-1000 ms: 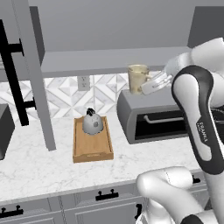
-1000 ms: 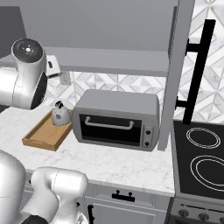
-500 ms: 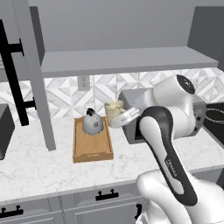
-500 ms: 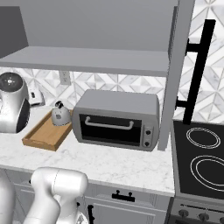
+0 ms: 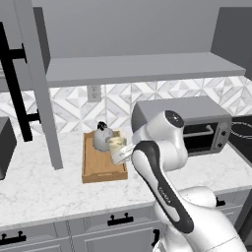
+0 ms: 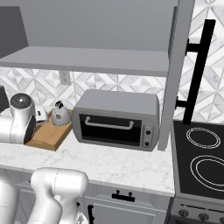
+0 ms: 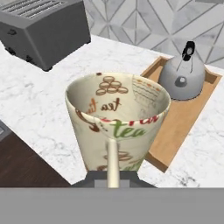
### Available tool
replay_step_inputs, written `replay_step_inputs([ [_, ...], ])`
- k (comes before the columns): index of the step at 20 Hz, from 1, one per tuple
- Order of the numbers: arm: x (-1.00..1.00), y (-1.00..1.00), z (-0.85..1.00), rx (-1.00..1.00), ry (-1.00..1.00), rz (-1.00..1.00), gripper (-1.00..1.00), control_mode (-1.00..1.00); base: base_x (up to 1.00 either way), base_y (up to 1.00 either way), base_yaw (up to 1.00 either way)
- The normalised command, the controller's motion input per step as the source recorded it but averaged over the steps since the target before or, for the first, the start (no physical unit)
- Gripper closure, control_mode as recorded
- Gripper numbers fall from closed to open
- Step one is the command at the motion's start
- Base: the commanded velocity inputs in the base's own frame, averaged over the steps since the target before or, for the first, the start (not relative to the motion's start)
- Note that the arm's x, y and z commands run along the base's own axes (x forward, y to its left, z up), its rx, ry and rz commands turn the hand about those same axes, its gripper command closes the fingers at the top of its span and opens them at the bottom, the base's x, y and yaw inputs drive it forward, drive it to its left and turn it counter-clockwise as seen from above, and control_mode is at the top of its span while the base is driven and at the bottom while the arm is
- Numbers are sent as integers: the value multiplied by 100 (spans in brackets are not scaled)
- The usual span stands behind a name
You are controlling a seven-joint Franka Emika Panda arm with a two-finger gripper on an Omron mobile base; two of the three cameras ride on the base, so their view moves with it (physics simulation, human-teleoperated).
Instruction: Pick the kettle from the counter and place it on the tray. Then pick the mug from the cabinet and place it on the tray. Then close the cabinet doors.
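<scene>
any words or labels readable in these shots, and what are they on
"tea" in dark brown, on the inside wall of the mug held in the gripper.
"tea" in green, on the mug's outside.
Red lettering along the mug's rim is cut off and cannot be read.
The kettle, tray and toaster oven show no readable text.

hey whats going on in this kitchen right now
The white robot arm's gripper is shut on a cream-beige ceramic mug, holding it just above the light-brown wooden tray on the white marble counter. The speckled grey dome kettle already sits on the tray. The grey cabinet doors are open.
</scene>
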Motion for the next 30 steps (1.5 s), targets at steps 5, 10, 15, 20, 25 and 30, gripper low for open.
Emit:
replay_step_inputs([
  [5,51,0,-29,-9,2,0,100,-100,0,0,0],
  [10,48,2,-41,-15,0,0,100,-100,0,0,0],
  [15,61,15,-36,-3,0,0,100,-100,0,0,0],
  [20,55,23,-43,0,0,0,100,-100,0,0,0],
  [25,48,31,-43,0,0,0,100,-100,0,0,0],
  [30,29,18,-37,1,0,0,100,-100,0,0,0],
])
